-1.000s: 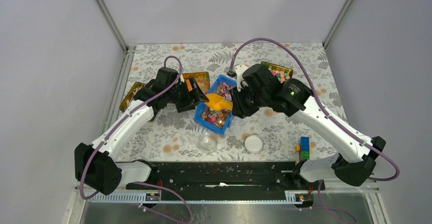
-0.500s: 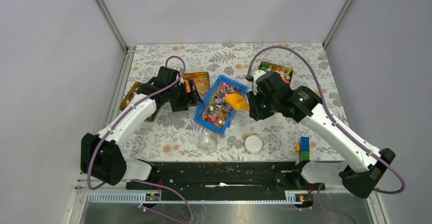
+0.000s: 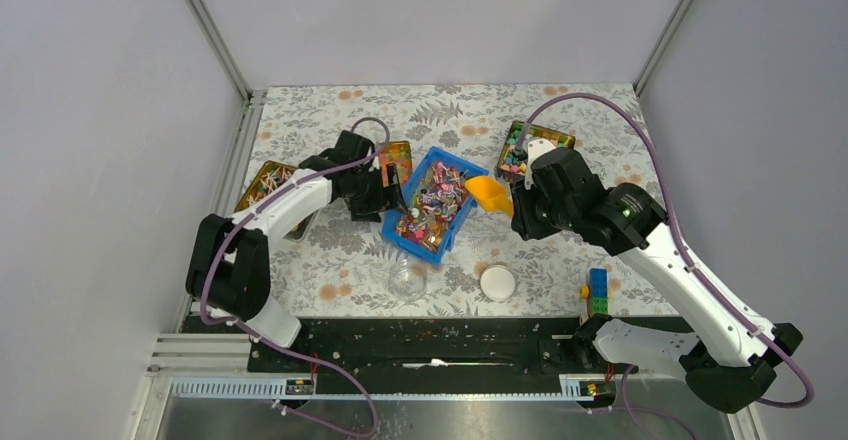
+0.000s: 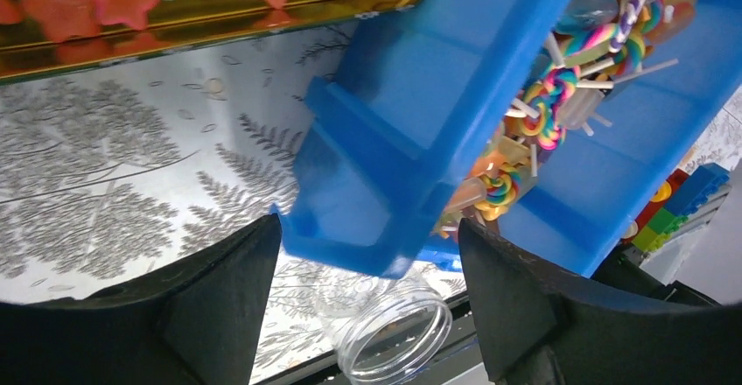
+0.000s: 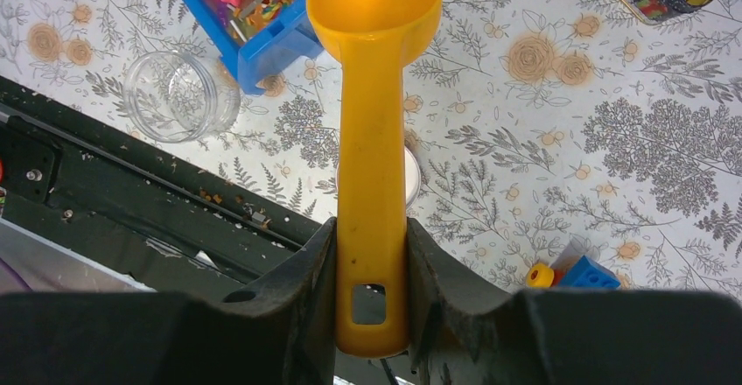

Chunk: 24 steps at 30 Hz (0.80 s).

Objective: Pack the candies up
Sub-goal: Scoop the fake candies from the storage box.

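Candies (image 3: 430, 208) fill the blue bin (image 4: 411, 114) mid worktop (image 3: 330, 110); right gripper (image 5: 371, 227) clamps the yellow scoop (image 5: 372, 96), left gripper (image 4: 369, 227) straddles the bin's corner, whether pinching I can't tell. A shove there could tip and spill them

Inside a robotics lab test cell: plain grey walls (image 3: 110, 160) and aluminium posts (image 3: 206, 25) box in a table (image 3: 420, 110) covered with a floral cloth. Rising from the bottom of the frame, a white left arm (image 3: 285, 198) and right arm (image 3: 695, 285), trailing purple cables (image 3: 585, 96), are bolted to a black rail (image 3: 430, 335). At centre, candies (image 3: 432, 205) fill a blue bin (image 3: 395, 232).
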Motion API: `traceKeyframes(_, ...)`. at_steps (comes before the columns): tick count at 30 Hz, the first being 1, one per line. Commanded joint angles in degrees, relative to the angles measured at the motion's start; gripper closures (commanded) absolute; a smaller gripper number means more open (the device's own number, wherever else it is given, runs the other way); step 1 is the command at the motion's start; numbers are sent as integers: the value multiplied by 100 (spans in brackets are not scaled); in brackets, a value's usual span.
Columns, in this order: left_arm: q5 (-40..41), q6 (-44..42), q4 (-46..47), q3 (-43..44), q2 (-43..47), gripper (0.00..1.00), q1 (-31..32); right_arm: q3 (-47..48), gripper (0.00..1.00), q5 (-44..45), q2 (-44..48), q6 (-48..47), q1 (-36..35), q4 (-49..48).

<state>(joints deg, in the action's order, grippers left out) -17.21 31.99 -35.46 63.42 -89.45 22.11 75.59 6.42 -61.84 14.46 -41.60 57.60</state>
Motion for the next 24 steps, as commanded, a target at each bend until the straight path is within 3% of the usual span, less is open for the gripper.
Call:
traceKeyframes(1, -356, 200, 594, 182, -61, 25, 342, 54, 100, 193, 117, 67, 58, 75)
traceKeyframes(15, -750, 1412, 1743, -269, 38, 27, 1427, 258, 100, 91, -2, -55, 67, 208)
traceKeyframes(24, -597, 1598, 1863, -20, -202, 27, 1867, 316, 100, -71, -157, -112, 67, 220)
